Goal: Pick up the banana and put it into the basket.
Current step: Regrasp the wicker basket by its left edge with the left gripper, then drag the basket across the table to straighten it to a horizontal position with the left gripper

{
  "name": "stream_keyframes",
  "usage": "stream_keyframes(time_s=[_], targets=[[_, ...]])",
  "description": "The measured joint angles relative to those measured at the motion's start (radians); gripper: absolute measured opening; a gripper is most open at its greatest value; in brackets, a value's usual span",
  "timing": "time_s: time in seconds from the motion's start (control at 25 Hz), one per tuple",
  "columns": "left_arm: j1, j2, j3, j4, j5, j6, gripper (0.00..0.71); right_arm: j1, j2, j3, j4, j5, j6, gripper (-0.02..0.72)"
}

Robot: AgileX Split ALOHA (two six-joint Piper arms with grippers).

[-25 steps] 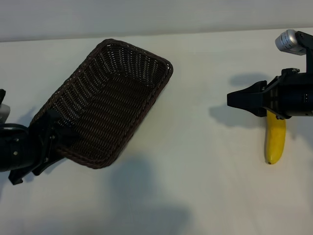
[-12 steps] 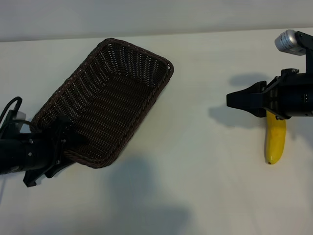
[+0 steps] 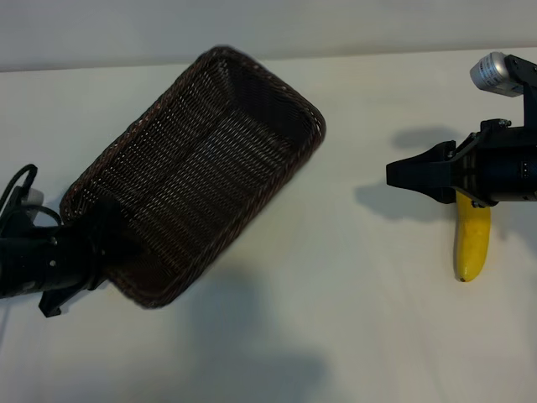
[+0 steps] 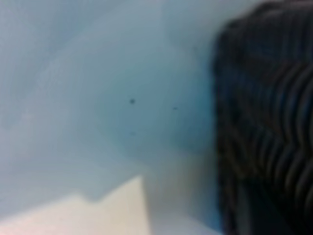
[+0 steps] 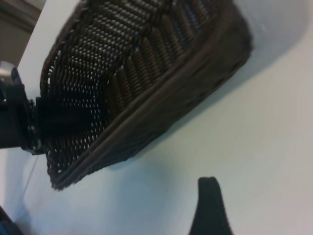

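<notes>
The dark brown wicker basket hangs tilted above the table, its far end raised. My left gripper is shut on its near left corner, one finger inside against the wall. In the right wrist view the basket clears the table, with the left gripper at its end. The left wrist view shows weave close up only at the right. A yellow banana lies on the table at the right, its upper end hidden under my right arm. My right gripper hovers open and empty to the banana's left, pointing toward the basket.
The white table stretches between basket and banana, with the basket's shadow on it. One dark finger of my right gripper shows over bare table. A cable loops beside the left arm.
My left gripper has closed on the basket's corner. The basket has risen and swung toward the right and far side. The right arm and the banana have stayed put.
</notes>
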Motion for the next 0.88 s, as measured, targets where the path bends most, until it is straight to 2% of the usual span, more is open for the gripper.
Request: stream_keyframes(time_s=[0.32, 0.56, 0.68, 0.88], targets=[[0.000, 0.001, -0.014, 0.000, -0.017, 0.019, 0.154, 0.000, 0.000, 0.000, 0.000, 0.000, 0.000, 0.513], [0.000, 0.003, -0.095, 0.014, 0.062, 0.116, 0.154, 0.000, 0.000, 0.000, 0.000, -0.001, 0.000, 0.513], [0.000, 0.004, -0.145, 0.084, 0.081, 0.128, 0.154, 0.000, 0.000, 0.000, 0.000, -0.003, -0.001, 0.513], [0.000, 0.004, -0.249, 0.321, 0.087, 0.003, 0.154, 0.000, 0.000, 0.000, 0.014, -0.023, -0.001, 0.513]])
